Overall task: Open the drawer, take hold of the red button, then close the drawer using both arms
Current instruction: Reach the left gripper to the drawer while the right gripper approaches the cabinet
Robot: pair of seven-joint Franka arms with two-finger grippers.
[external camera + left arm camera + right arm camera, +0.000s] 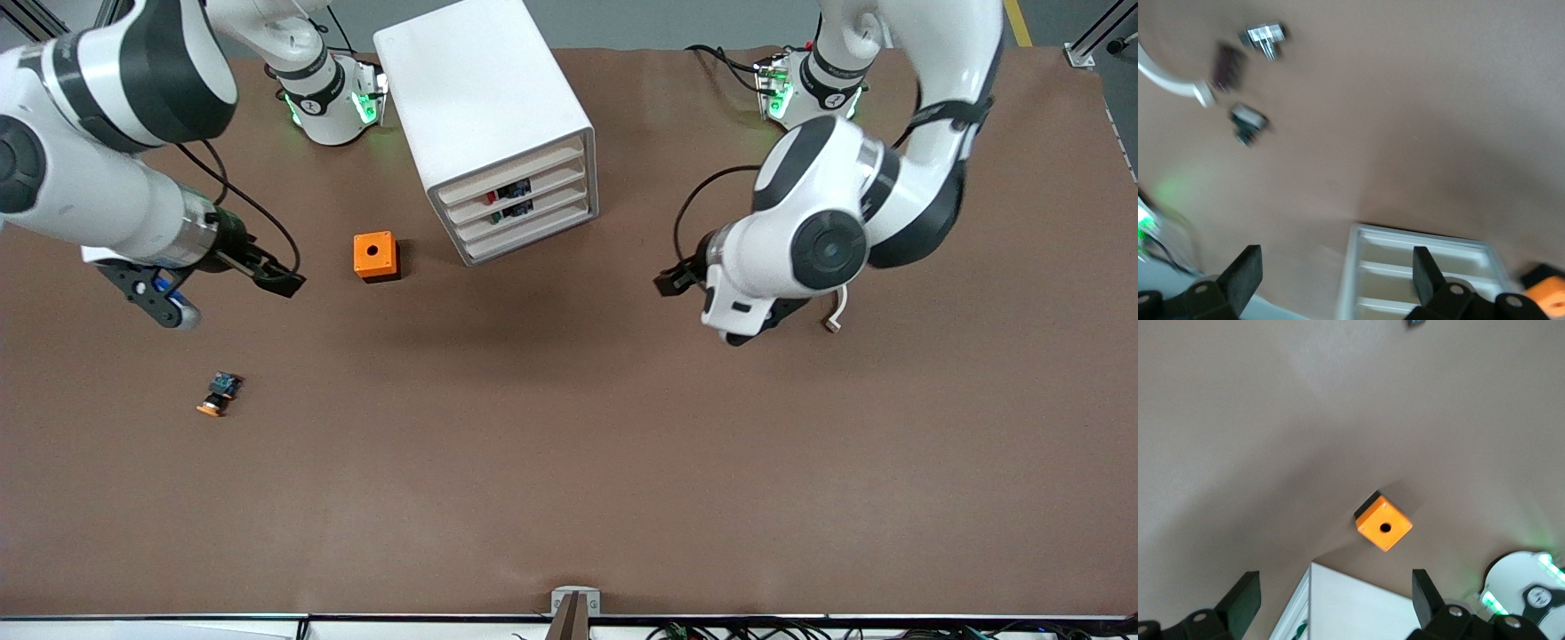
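Note:
The white cabinet [484,98] stands at the back middle of the table with all four drawers shut. The drawer [524,188] is second from the top. The button's red cap [490,196] shows through its front. My right gripper [173,307] hangs open and empty over the table toward the right arm's end; in its wrist view [1335,597] it faces the cabinet [1358,613]. My left gripper [1337,273] is open and empty, above the table toward the left arm's end, and its view shows the cabinet's drawer fronts [1418,280]. In the front view its fingers show past the wrist.
An orange box [375,256] with a round hole sits beside the cabinet toward the right arm's end, also in the right wrist view [1383,523]. An orange-capped button [218,394] lies nearer the camera. A white cable end [834,318] and small parts [1248,120] lie by the left arm.

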